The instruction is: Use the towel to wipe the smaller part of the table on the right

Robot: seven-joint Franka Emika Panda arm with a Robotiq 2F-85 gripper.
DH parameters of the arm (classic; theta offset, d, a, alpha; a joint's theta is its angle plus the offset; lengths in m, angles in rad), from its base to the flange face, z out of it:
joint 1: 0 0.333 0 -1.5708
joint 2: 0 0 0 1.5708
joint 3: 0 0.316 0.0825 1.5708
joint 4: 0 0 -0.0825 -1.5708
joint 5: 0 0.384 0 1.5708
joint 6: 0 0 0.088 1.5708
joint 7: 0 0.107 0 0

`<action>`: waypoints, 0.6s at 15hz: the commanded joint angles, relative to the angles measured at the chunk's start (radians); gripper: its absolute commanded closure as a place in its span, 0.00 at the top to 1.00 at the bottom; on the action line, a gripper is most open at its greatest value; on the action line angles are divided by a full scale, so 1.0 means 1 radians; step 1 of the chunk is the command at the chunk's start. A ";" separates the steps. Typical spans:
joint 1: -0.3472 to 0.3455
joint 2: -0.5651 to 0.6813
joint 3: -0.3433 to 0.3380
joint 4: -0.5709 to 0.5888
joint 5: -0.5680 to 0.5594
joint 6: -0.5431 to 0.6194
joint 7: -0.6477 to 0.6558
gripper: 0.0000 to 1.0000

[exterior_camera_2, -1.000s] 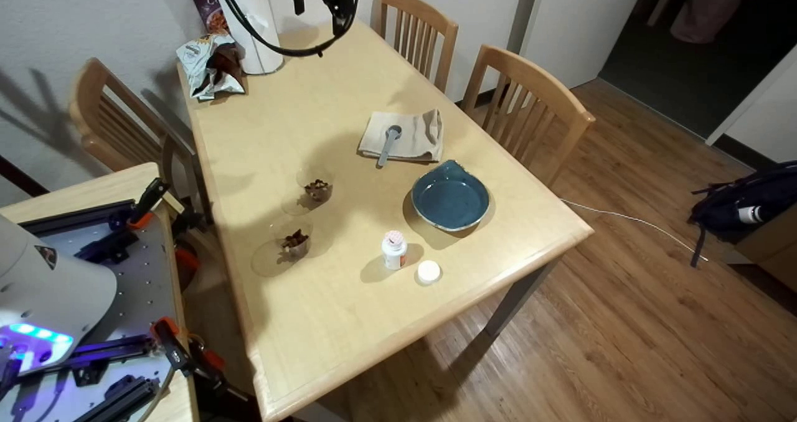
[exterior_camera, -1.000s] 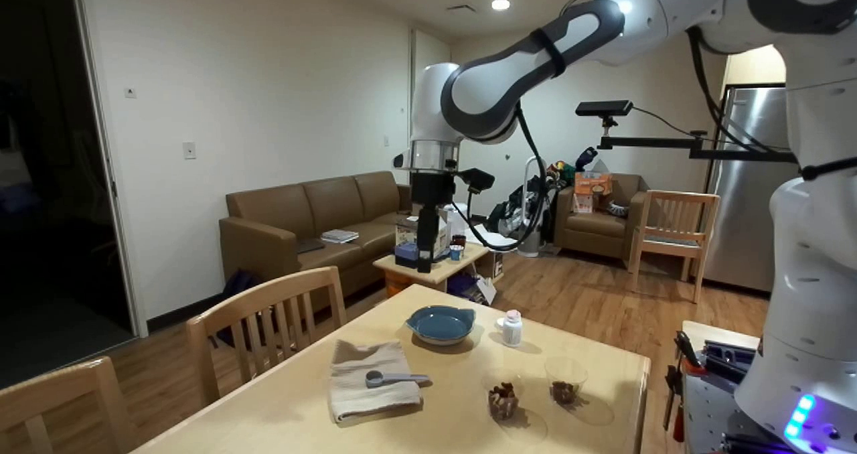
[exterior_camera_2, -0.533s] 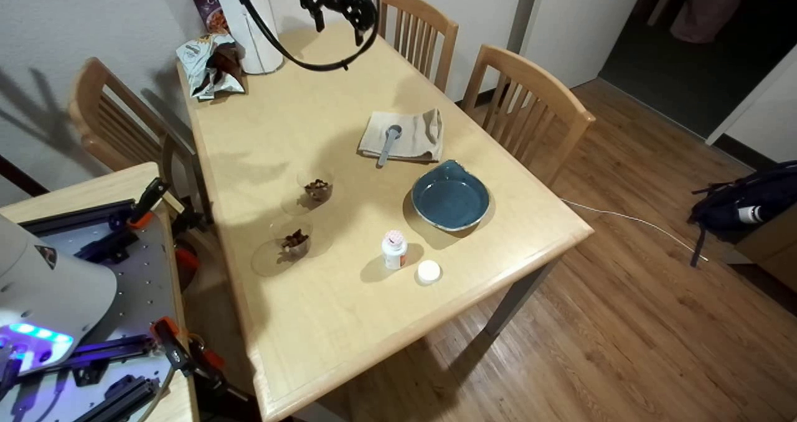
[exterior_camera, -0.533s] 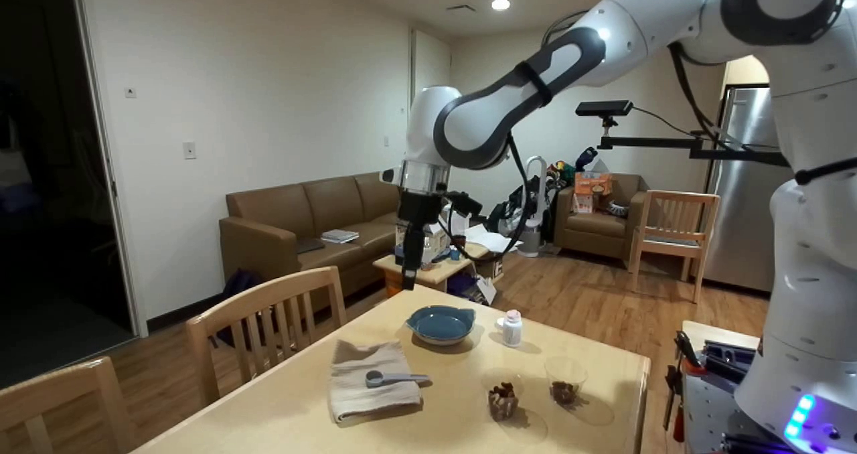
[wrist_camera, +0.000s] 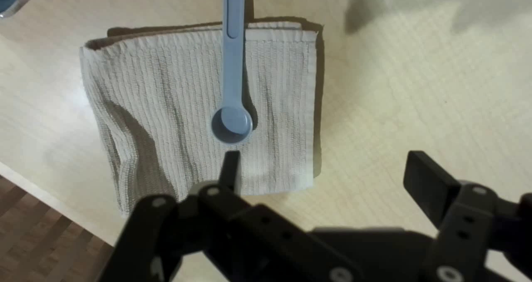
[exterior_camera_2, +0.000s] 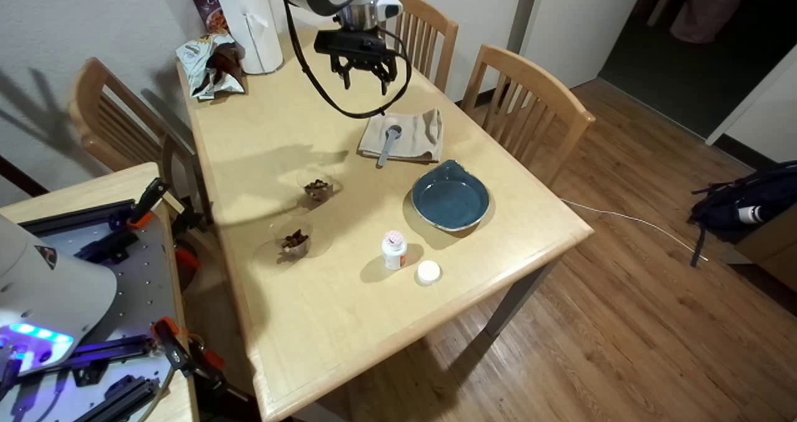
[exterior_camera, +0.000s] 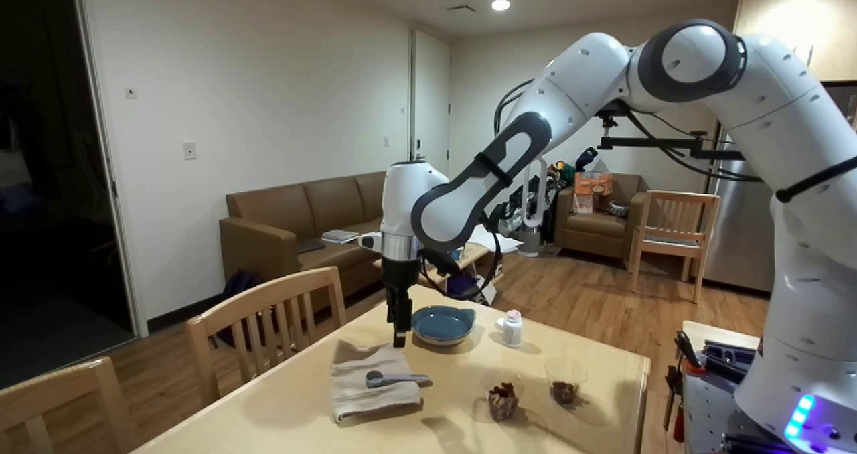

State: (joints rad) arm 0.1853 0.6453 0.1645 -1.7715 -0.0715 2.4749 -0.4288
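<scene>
The towel is a folded beige cloth (exterior_camera: 361,404) lying flat on the wooden table (exterior_camera_2: 348,328); it also shows in an exterior view (exterior_camera_2: 418,137) and in the wrist view (wrist_camera: 187,78). A grey-blue scoop (wrist_camera: 233,74) lies on top of it, its handle sticking out past one edge. My gripper (wrist_camera: 324,155) is open and empty, pointing down above the table. In the wrist view one finger overlaps the towel just below the scoop's cup, and the other is over bare table. The gripper also shows in both exterior views (exterior_camera: 399,337) (exterior_camera_2: 365,89), apart from the towel.
A blue bowl (exterior_camera_2: 450,198) sits close to the towel. A white bottle (exterior_camera_2: 394,251), its cap (exterior_camera_2: 428,272) and two clear cups with dark pieces (exterior_camera_2: 296,244) (exterior_camera_2: 318,190) stand on the table. A paper roll (exterior_camera_2: 252,30) and snack bag (exterior_camera_2: 212,67) are at one end. Chairs (exterior_camera: 268,327) line one side.
My arm has lowered and come over the table, bringing the gripper down close to the towel. The gripper stays open. The towel, scoop and other items have not moved.
</scene>
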 commanded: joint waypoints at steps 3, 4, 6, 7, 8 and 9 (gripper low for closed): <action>-0.012 0.031 0.014 0.028 -0.034 0.003 0.016 1.00; -0.002 0.033 0.001 0.025 -0.057 0.038 0.017 1.00; 0.017 0.025 -0.024 0.028 -0.111 0.017 0.030 1.00; 0.030 0.020 -0.043 0.027 -0.146 0.004 0.050 1.00; 0.037 0.018 -0.053 0.029 -0.170 -0.014 0.061 1.00; 0.038 0.018 -0.056 0.032 -0.184 -0.033 0.063 1.00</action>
State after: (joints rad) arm 0.2033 0.6765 0.1348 -1.7439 -0.1893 2.4853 -0.4071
